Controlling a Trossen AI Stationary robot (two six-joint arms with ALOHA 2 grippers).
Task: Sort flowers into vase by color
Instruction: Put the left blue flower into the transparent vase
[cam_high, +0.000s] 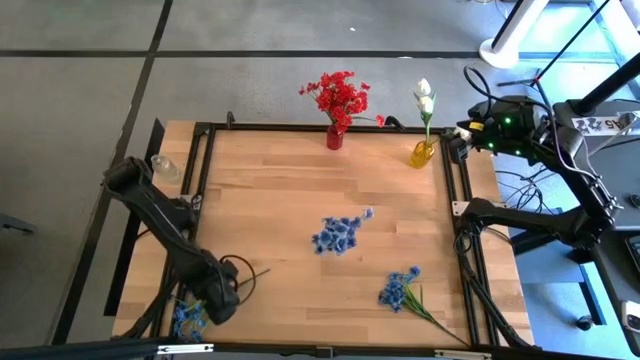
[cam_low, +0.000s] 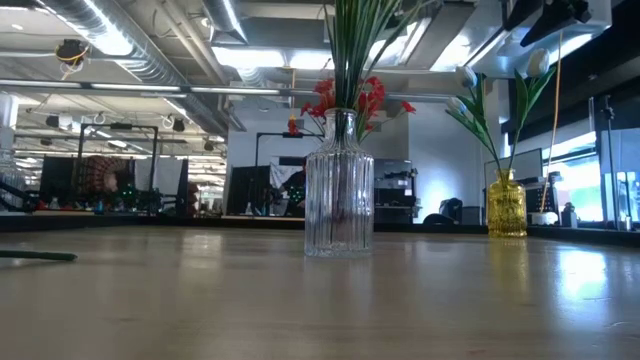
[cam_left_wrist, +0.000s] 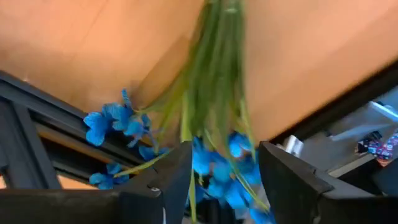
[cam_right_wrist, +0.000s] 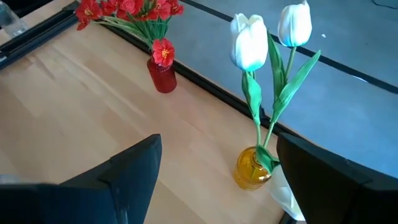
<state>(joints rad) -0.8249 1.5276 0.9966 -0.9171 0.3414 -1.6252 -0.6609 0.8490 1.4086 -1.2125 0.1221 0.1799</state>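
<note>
My left gripper (cam_high: 222, 298) (cam_left_wrist: 224, 171) is at the table's near-left corner, pointing steeply down and open. A blue flower bunch (cam_high: 187, 318) (cam_left_wrist: 214, 158) lies between its fingers, blooms over the black frame rail, green stems (cam_left_wrist: 214, 68) running onto the wood. Another blue bunch (cam_high: 338, 233) is at mid-table, a third (cam_high: 400, 290) lies near right. In the low view a clear glass vase (cam_low: 340, 195) holds green stems. Red flowers stand in a red vase (cam_high: 335, 137) and white flowers in a yellow vase (cam_high: 423, 153). My right gripper (cam_right_wrist: 217, 155) hangs open above the far-right corner. My left gripper has the blue bunch's blooms (cam_left_wrist: 239, 146) between its open fingers, which come from above. I cannot tell whether either finger touches them. The bunch rests on the table's corner and its rail.
A black frame rail (cam_high: 300, 128) runs round the wooden table. A small clear bottle (cam_high: 165, 165) lies outside the left rail. Cables and equipment (cam_high: 560, 200) stand beyond the right edge. Bare wood (cam_high: 270, 190) lies between the vases and the left arm.
</note>
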